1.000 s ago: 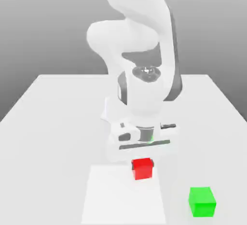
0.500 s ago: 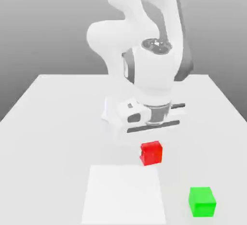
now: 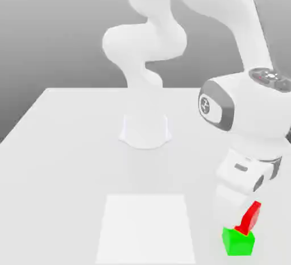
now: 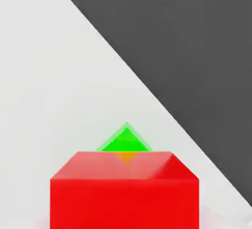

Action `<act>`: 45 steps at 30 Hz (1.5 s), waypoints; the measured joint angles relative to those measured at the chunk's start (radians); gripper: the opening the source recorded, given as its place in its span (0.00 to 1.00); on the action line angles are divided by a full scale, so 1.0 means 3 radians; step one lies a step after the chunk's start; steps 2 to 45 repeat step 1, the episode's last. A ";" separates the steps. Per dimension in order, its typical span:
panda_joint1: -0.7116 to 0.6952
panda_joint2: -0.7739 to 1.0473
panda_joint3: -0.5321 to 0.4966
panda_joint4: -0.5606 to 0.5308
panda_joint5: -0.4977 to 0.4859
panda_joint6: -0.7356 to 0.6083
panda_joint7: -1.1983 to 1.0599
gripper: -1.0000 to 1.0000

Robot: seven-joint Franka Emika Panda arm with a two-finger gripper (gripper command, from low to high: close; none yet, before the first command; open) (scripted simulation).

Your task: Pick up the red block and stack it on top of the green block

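Jaws not readable: spread hidden behind the white hand body in the exterior view, so open or clamped cannot be told, nor whether anything is gripped. Gripper (image 3: 238, 208) low at the exterior view's right, near the front edge of the table (image 3: 62, 144), pointing down with a slight lean. Directly under it, red block (image 3: 250, 217), tipped well off level, one corner high toward the exterior view's right, lowest part touching the top of the green block (image 3: 237, 243). Green block flat on the table, upright. Red block over the green one's right half as seen from outside, not seated flush.

From the hand view: red block (image 4: 125, 191) very close, one broad face and a thin strip of an adjoining face showing. Beyond it, a corner of the green block (image 4: 125, 141), with a small orange tint where the two colours meet. Pale table surface around both, dark backdrop past a diagonal edge.

Arm (image 3: 241, 107) arched over from its round base (image 3: 145, 132) at mid-table. Lighter rectangular patch (image 3: 145, 230) on the table at front centre, apart from both blocks, to the exterior view's left of them
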 joint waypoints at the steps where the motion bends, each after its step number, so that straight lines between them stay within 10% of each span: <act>1: 0.0000 0.0000 0.0000 0.0000 0.0000 0.0000 0.0000 1.00; 45: 0.0000 0.0000 0.0000 0.0000 0.0000 0.0000 0.0000 1.00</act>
